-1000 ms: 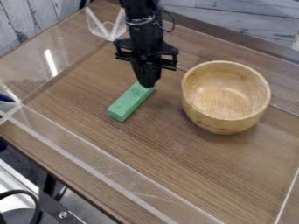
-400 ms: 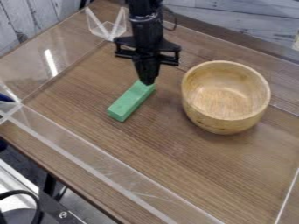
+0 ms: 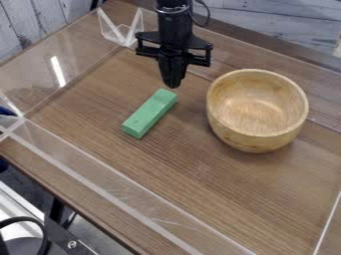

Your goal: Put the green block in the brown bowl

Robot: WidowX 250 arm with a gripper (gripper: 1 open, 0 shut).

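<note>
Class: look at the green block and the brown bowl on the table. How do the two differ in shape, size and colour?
The green block is a flat, elongated bar; the brown bowl is round and hollow. The block is bright solid green; the bowl is light tan wood with visible grain. The block is shorter than the bowl is wide. Both rest on the wooden table, apart from each other.

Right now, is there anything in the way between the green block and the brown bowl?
Nothing visible is. The green block lies flat on the wooden table, and only bare tabletop runs between it and the brown bowl to its right. The pincer hangs shut just above the block's far end, holding nothing.
</note>
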